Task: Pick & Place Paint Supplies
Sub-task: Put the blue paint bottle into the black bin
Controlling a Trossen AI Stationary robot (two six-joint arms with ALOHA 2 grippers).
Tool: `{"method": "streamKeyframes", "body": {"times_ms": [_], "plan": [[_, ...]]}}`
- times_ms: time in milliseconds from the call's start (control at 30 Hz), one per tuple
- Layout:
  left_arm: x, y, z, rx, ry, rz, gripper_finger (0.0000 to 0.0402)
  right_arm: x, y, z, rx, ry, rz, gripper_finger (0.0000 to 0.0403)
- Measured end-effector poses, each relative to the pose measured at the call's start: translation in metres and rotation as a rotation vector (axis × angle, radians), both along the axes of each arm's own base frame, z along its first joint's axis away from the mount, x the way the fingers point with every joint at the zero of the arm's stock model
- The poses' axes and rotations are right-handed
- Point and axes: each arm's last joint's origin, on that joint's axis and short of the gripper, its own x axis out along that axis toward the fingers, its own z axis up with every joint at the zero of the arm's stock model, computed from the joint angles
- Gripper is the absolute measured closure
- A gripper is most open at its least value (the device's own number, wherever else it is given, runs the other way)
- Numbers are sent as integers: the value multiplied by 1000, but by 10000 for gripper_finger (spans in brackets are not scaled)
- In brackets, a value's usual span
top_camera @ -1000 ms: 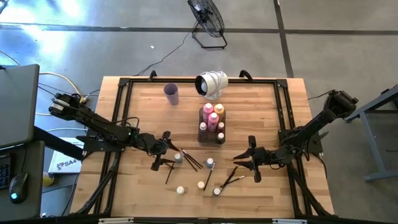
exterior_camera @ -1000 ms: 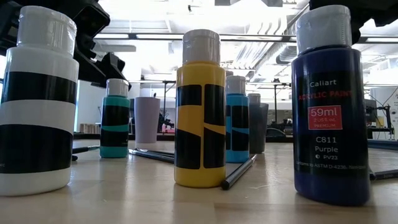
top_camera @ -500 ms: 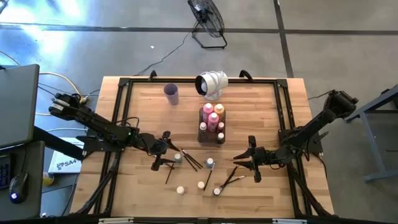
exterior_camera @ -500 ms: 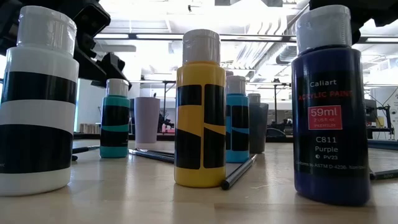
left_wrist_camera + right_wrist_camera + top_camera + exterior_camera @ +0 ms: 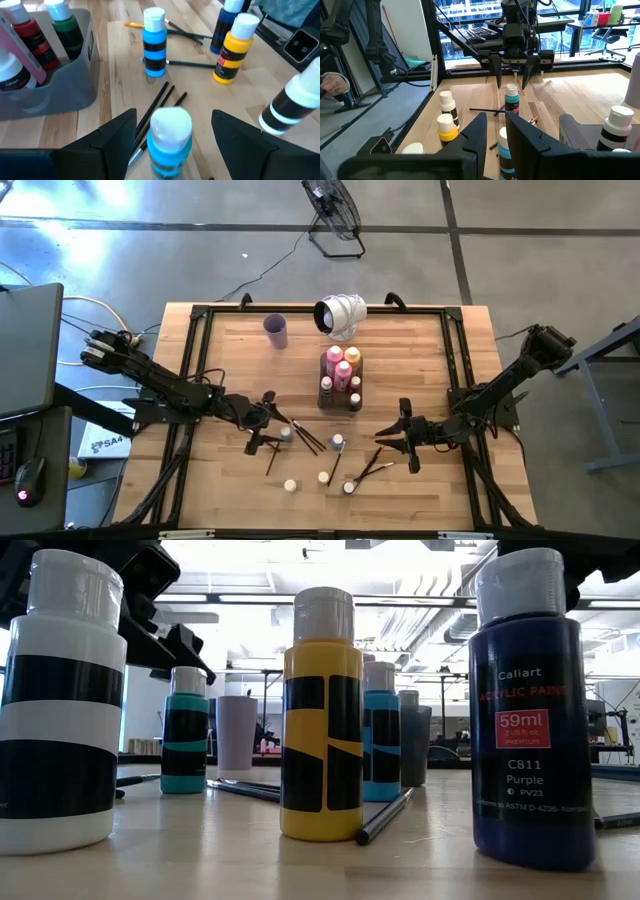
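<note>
Tray (image 5: 341,392): mid-table, holding several upright paint bottles (image 5: 342,369).
Cup (image 5: 275,330): behind and left of the tray, well apart.
Loose bottles (image 5: 338,442): upright on the table (image 5: 420,350), in front of the tray.
Paintbrushes (image 5: 306,436): flat among the loose bottles; the count is hard to tell.
Left gripper (image 5: 268,423): left of the brushes, one bottle between its fingers.
Right gripper (image 5: 403,435): right of the loose bottles.

The table (image 5: 420,350) is pale wood planking inside a black frame, with a lilac cup (image 5: 275,330) near its far edge. In the clear grey tray (image 5: 341,380) stand pink and orange bottles (image 5: 343,366). White-capped bottles stand loose: white with black bands (image 5: 60,705), yellow with black blocks (image 5: 321,720), teal (image 5: 186,743) and dark purple (image 5: 527,710), among black paintbrushes (image 5: 160,102).
</note>
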Motion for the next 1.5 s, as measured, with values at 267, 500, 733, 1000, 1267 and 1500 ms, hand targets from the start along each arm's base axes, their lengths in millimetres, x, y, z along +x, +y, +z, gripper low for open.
{"method": "streamKeyframes", "body": {"times_ms": [267,500,733,1000,1267,1500], "plan": [[5,-2,-6,0,0,0,148,0,0,0,0,0,0,339],[5,-2,-7,1,3,0,148,0,0,0,0,0,0,339],[5,-2,-7,1,3,0,148,0,0,0,0,0,0,339],[5,-2,-7,1,3,0,148,0,0,0,0,0,0,339],[5,-2,-7,1,3,0,148,0,0,0,0,0,0,339],[5,-2,-7,1,3,0,148,0,0,0,0,0,0,339]]}}
